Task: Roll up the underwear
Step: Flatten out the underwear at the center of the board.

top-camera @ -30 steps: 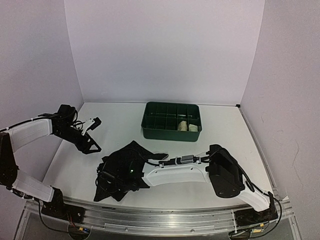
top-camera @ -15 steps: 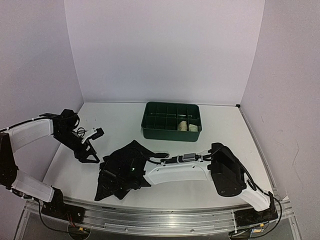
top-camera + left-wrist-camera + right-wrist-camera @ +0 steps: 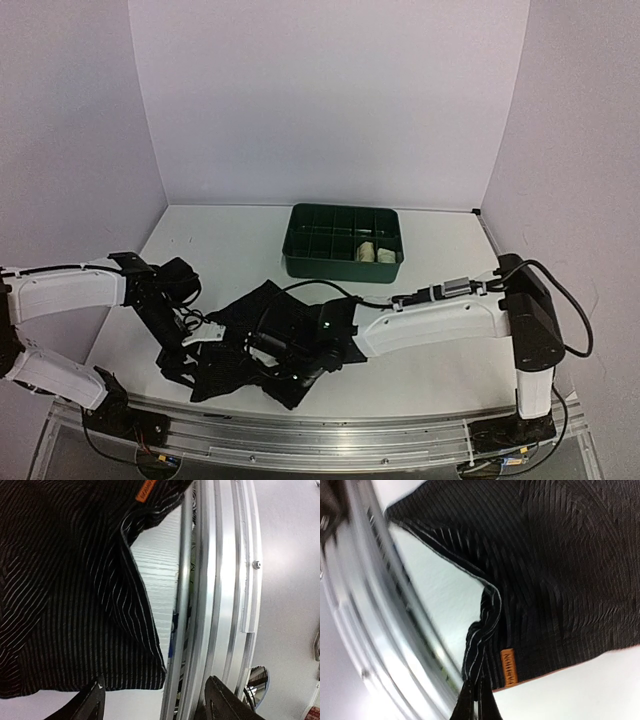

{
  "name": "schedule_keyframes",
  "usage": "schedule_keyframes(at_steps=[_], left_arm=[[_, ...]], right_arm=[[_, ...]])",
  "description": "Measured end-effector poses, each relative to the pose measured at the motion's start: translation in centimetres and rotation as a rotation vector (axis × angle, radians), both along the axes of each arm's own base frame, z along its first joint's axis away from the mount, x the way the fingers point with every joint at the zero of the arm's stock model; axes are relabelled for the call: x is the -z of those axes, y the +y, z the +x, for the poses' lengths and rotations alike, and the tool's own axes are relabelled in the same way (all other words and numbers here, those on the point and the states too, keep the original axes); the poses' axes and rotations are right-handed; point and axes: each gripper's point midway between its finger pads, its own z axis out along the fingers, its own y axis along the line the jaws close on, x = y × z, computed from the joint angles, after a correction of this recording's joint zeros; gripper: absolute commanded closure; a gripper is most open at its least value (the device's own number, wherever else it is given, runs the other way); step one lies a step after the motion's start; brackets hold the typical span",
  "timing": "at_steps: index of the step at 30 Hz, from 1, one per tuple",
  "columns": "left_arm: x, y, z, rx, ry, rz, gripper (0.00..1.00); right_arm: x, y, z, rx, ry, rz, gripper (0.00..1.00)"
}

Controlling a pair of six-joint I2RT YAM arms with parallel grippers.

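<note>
Black striped underwear (image 3: 240, 315) lies spread on the table (image 3: 430, 260), at its near edge. Right fingers (image 3: 468, 706) pressed together, pinching a folded hem; orange tag (image 3: 508, 666) just right of the tips. Left fingers (image 3: 93, 704) stand wide, gripping nothing; cloth corner just above one tip, metal rail (image 3: 220, 580) above the other. Two cream rolls (image 3: 370, 250) sit in a green tray (image 3: 300, 265), well beyond both.

1 black striped underwear (image 3: 255, 310), 2 cream underwear rolls (image 3: 367, 250) (image 3: 386, 256), 1 green compartment tray (image 3: 335, 270), 2 robot arms (image 3: 65, 290) (image 3: 430, 322)
</note>
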Motion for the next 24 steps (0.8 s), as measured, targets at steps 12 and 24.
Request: schedule_keyframes(at_steps=[12,24], left_arm=[[3.5,1.6,-1.5,0.226,-0.144,0.092,0.32],[6.3,-0.9,0.3,0.384,-0.296,0.116,0.33]], right_arm=[[1.5,-4.5,0.3,-0.040,-0.020,-0.071,1.00],[2.7,-5.4,3.5,0.074,0.038,-0.034,1.00]])
